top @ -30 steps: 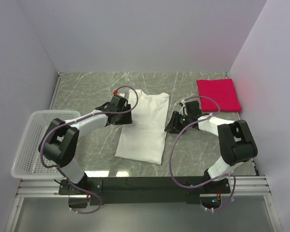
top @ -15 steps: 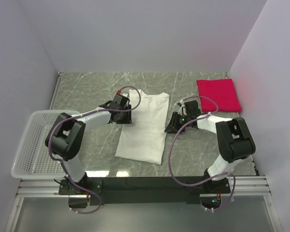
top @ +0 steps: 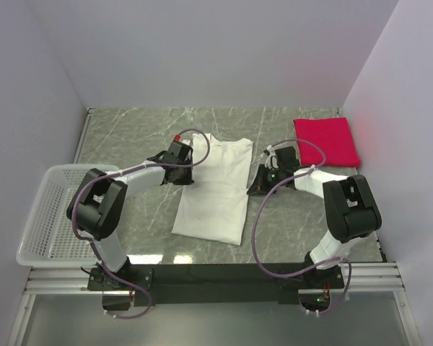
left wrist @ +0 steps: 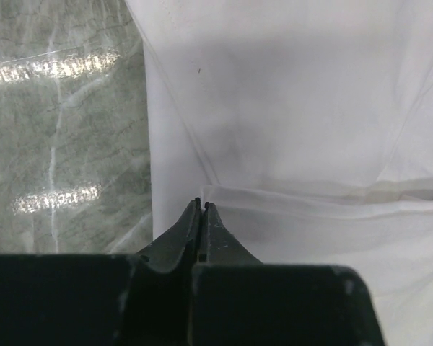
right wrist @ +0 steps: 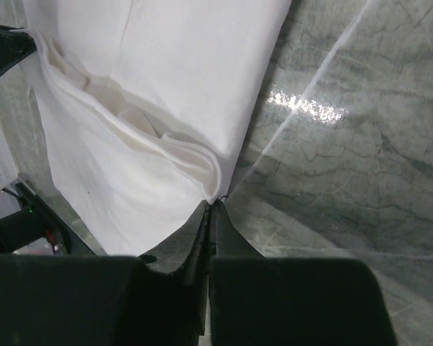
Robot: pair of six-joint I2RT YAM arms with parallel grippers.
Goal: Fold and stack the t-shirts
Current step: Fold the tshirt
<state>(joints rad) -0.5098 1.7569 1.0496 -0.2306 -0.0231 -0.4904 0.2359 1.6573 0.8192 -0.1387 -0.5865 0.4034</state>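
White t-shirt (top: 215,198): we see it lying flat mid-table as a long narrow shape, running from near the arms toward the far wall.
Left gripper (left wrist: 200,205): jaws pressed together, pinching the shirt's left edge at a crease.
Right gripper (right wrist: 211,202): jaws closed on the shirt's right edge, where the cloth puckers.
Red t-shirt (top: 326,140): folded square at the far right corner, well apart from both grippers.
Basket (top: 40,216): white mesh, at the left edge of the marble table (top: 130,137).
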